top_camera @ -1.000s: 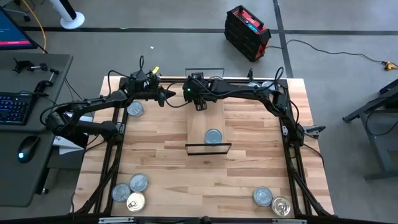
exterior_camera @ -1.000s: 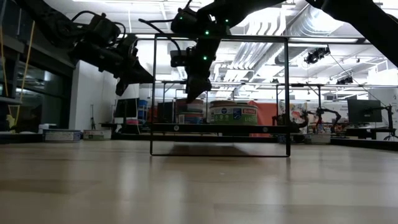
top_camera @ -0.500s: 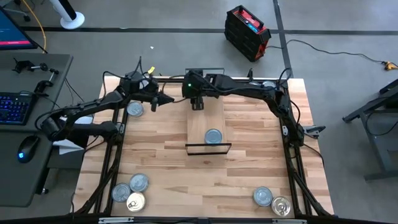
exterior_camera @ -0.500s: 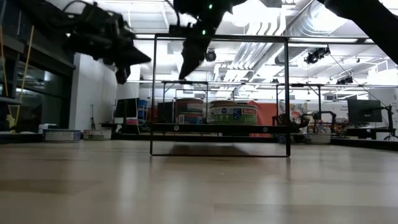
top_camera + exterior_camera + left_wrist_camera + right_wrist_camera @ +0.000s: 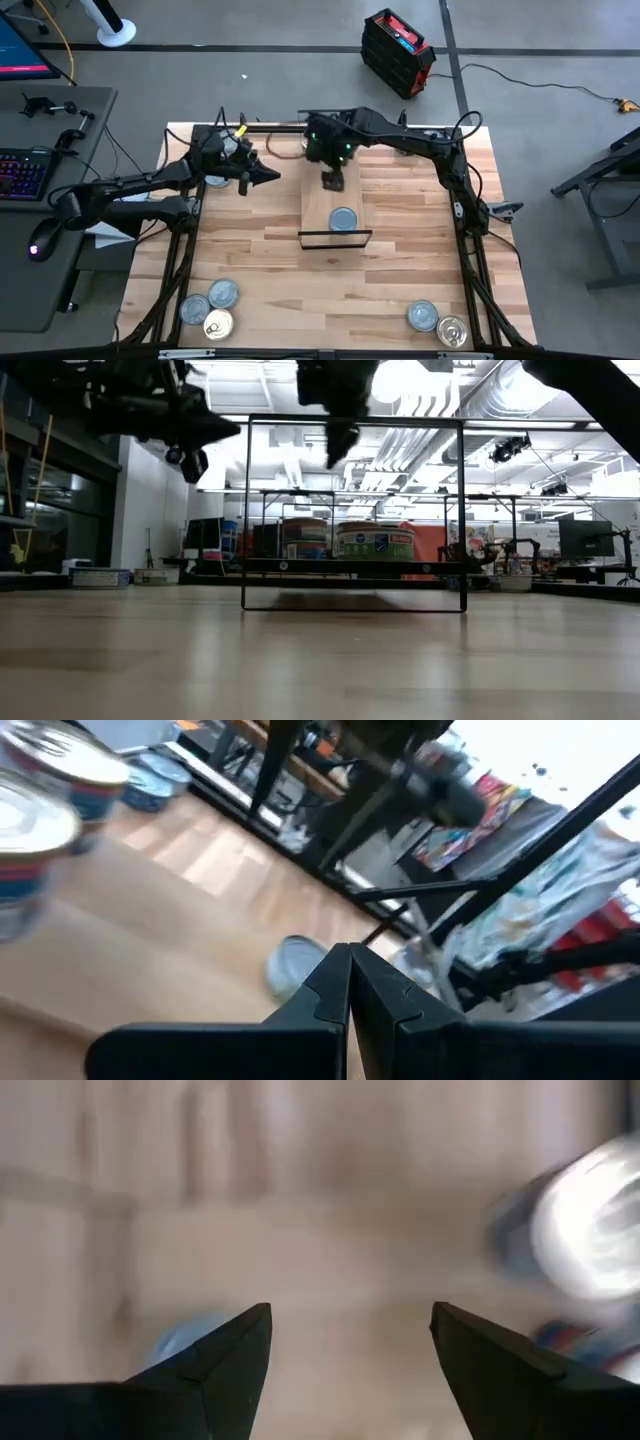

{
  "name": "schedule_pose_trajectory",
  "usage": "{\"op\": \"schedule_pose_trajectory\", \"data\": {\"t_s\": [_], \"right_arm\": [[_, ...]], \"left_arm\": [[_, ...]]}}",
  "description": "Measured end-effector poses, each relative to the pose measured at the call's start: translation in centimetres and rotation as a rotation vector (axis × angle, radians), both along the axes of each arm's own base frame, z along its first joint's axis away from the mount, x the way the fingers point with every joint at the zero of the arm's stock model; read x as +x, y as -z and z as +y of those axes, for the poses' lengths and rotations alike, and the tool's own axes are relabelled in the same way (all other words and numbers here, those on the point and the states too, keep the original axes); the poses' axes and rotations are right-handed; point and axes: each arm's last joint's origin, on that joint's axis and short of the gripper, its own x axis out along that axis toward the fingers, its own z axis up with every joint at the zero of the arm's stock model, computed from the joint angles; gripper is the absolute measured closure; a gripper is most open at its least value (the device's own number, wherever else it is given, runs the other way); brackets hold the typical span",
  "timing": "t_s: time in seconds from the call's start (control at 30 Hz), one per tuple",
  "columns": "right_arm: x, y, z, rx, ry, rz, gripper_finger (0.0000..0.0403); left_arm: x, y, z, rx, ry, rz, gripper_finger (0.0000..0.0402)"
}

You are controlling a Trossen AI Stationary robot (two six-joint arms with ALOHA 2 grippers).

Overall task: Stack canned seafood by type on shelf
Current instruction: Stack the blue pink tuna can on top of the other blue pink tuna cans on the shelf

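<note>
Spread apart, my right gripper's [image 5: 333,181] fingers [image 5: 225,1355] hang above the long light-wood shelf [image 5: 329,200] holding one blue-grey-topped tin [image 5: 343,219], while my pinched-shut left gripper [image 5: 268,175] hovers beside, other tins blurred.

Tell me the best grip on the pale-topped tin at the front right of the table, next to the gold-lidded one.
Come straight down on the pale-topped tin and close the pincer across its round side wall. It lies flat, lid up. Line the fingers up so neither lands on the side facing the gold-lidded tin, which sits right against it; the other sides look free.
</note>
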Motion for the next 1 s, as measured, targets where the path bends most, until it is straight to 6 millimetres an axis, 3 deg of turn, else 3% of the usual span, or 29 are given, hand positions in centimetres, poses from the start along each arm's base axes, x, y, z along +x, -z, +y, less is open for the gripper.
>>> {"op": "schedule_pose_trajectory", "data": {"t_s": [0.2, 0.37, 0.73, 0.87, 1.0], "right_arm": [[-1.1, 1.3, 4.4, 0.145, -0.146, 0.112, 0.0139], [-4.2, 1.1, 9.1, 0.143, -0.224, 0.110, 0.0139], [-13.8, 0.8, 17.7, 0.135, -0.074, -0.084, 0.0139], [-15.7, 0.3, 19.6, 0.228, 0.010, -0.154, 0.0139], [-16.1, -0.5, 21.2, 0.362, 0.146, -0.238, 0.0139]], "left_arm": [[1.3, -0.2, -3.1, -0.022, -0.017, -0.027, 0.0401], [2.2, -0.2, -6.6, -0.036, -0.060, -0.017, 0.0402], [2.2, -0.4, -14.3, -0.074, -0.150, 0.083, 0.0402], [3.2, -2.0, -16.7, -0.039, -0.119, 0.145, 0.0401], [4.7, -3.3, -18.9, 0.028, -0.045, 0.245, 0.0401]]}}
